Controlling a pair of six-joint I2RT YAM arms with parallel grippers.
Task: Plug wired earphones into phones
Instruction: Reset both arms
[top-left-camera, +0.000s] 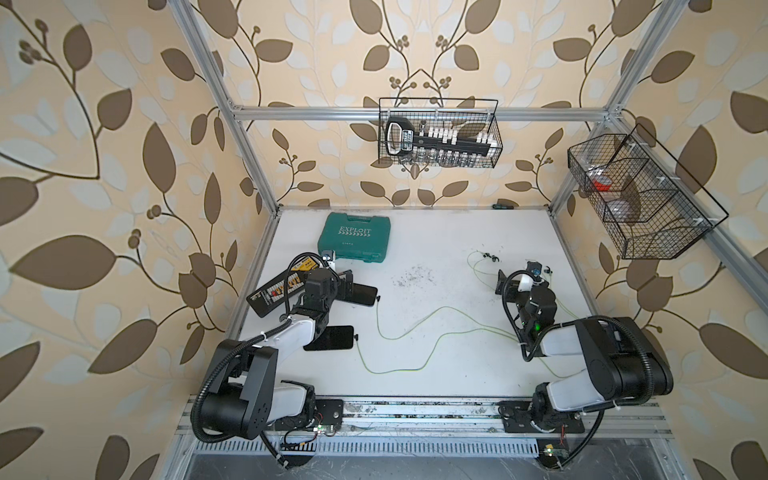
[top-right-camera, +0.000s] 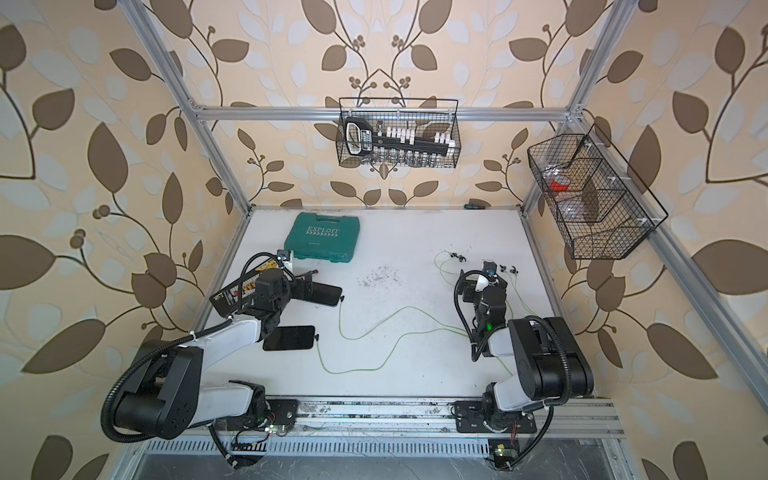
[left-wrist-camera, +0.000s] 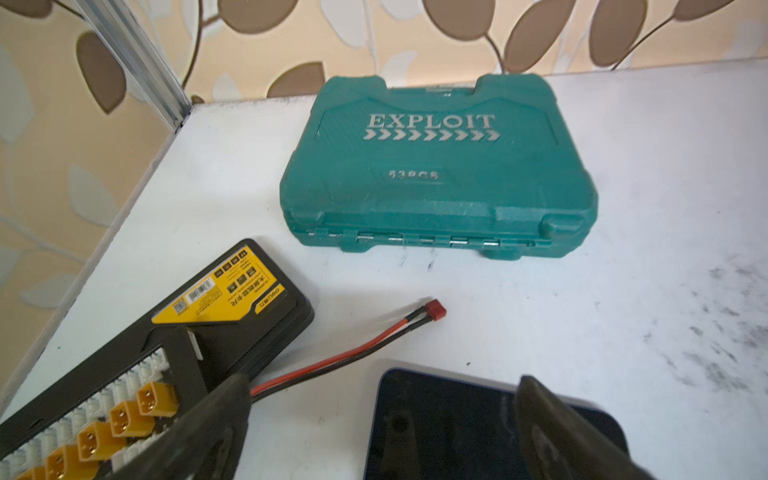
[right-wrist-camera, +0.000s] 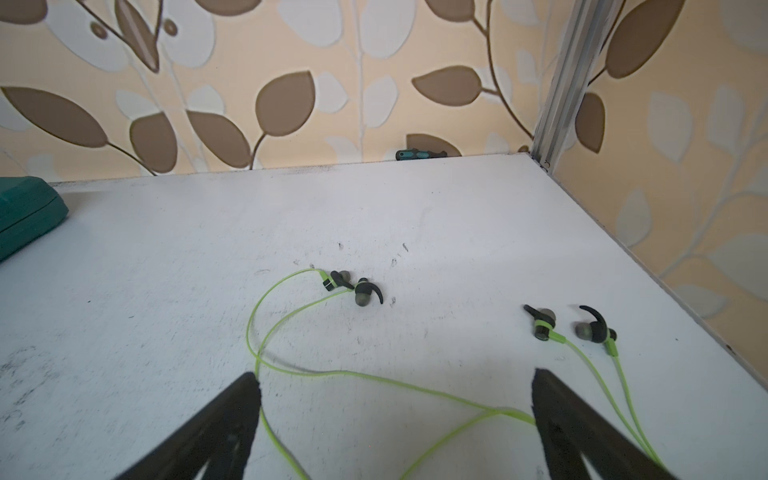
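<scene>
Both sets of fingers stand wide and hold nothing. You see the left gripper (left-wrist-camera: 382, 424) in its wrist view over the corner of one flat black glossy phone (left-wrist-camera: 478, 428), one of its fingers (left-wrist-camera: 208, 428) above the long black tray of yellow connectors (left-wrist-camera: 137, 357). The short red-and-black wire (left-wrist-camera: 353, 353) shows clearly only here, lying on the white bench (left-wrist-camera: 623, 291) between that tray and the teal plastic case marked EXPLOIT (left-wrist-camera: 436, 166).

In both top views you get what the wrist views miss: two phones on the left side, the far one (top-left-camera: 359, 294) partly under the left arm, the near one (top-left-camera: 332, 337) beside that arm. A small black plug (top-left-camera: 356, 337) sits at the near phone's edge, another (top-left-camera: 378, 298) at the far phone's edge; whether they're seated you cannot tell. The thin yellow-green earphone cables (top-left-camera: 415, 328) run across the bench towards the right arm.

The right gripper (right-wrist-camera: 395, 419) hovers over those cables in its wrist view. Only this view shows the two pairs of small black earbuds properly: one pair (right-wrist-camera: 353, 289) mid-bench, the other (right-wrist-camera: 573, 326) nearer the bench edge.
</scene>
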